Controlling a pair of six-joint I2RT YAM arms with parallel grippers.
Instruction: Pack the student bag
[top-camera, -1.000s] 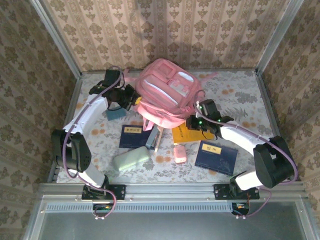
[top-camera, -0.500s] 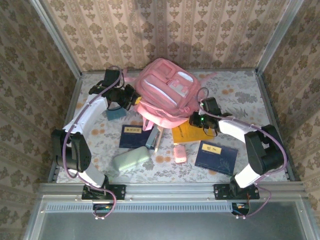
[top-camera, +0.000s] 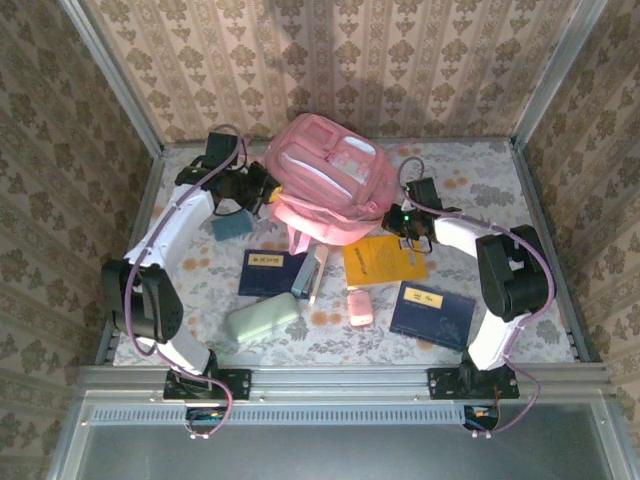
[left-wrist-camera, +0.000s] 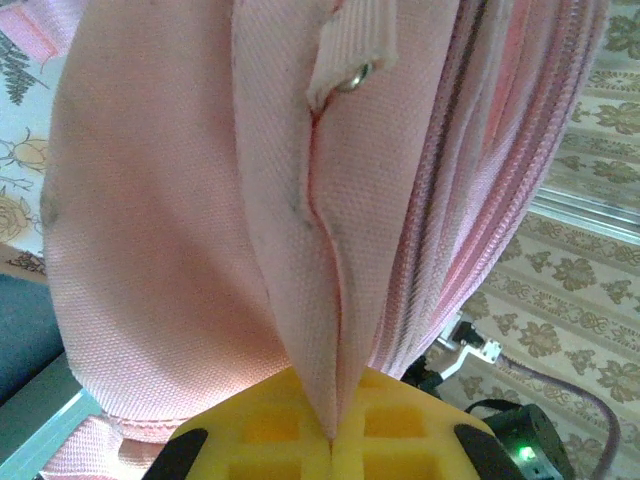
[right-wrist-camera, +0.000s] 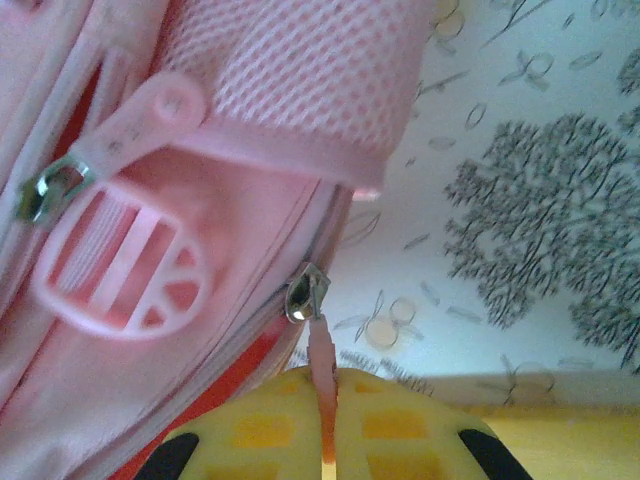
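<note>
The student bag (top-camera: 325, 175), a large pink backpack, lies at the back middle of the table. My left gripper (top-camera: 263, 192) is at its left side, and in the left wrist view its yellow pads (left-wrist-camera: 270, 425) are shut on a fold of the bag's pink fabric (left-wrist-camera: 300, 250). At the bag's right lower edge my right gripper (top-camera: 396, 218) is shut on the pink zip pull (right-wrist-camera: 322, 365) that hangs from a metal slider (right-wrist-camera: 306, 292). A round pink rubber tab (right-wrist-camera: 120, 265) hangs from another zip close by.
In front of the bag lie a yellow book (top-camera: 383, 260), a blue book (top-camera: 270, 272), a dark blue book (top-camera: 432, 312), a pale green case (top-camera: 262, 318), a pink eraser (top-camera: 359, 307), a grey-blue stapler (top-camera: 308, 275) and a teal box (top-camera: 231, 226). Walls enclose three sides.
The bag has shifted back and to the left, baring more of the yellow book. My right gripper moved toward the back with the zip pull. The left gripper moved slightly back.
</note>
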